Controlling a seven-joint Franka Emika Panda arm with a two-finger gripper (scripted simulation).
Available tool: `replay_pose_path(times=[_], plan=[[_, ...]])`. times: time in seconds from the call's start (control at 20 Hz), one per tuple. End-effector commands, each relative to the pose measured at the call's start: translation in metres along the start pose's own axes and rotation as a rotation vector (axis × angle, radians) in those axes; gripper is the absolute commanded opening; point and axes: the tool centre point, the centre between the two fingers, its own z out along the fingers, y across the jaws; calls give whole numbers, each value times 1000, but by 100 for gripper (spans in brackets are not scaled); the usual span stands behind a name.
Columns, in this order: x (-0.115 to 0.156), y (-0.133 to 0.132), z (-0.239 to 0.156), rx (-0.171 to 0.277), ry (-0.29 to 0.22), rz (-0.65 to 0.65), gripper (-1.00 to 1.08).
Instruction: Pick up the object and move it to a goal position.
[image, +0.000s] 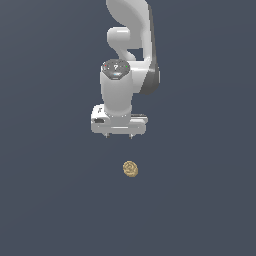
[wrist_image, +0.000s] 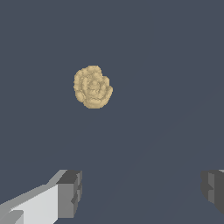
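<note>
Here the white arm reaches down from the top of the exterior view and ends in a broad white hand that points straight down at the dark blue-grey tabletop. Two short fingertips poke out beneath the hand's wide body, one toward each end, so the fingers stand well apart with nothing between them. The object, a small tan-gold roundish lump, lies on the tabletop below the hand in the exterior view, a little toward that view's right, and clear of both fingertips; it is much narrower than the hand's body. In the wrist view the object shows more plainly: its surface is bumpy, with ridges that curl inward like a swirl or a rose. The same view shows the two dark grey finger pads at opposite sides of the picture, with bare tabletop across the gap between them, which confirms that the hand is spread wide and holds nothing. The object sits apart from the fingers there too, not in the gap between the pads but off beyond them, nearer the side of the pad with the pale finger body behind it. Whether the fingertips touch the tabletop cannot be told from either view.
</note>
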Motion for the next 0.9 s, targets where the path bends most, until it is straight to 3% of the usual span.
replay_pose_path(times=[0.0, 0.4, 0.85], plan=[[0, 0, 0, 0, 0, 0, 100], [3, -8, -6, -23, -4, -55, 100], [11, -11, -1, -20, -4, -58, 100]])
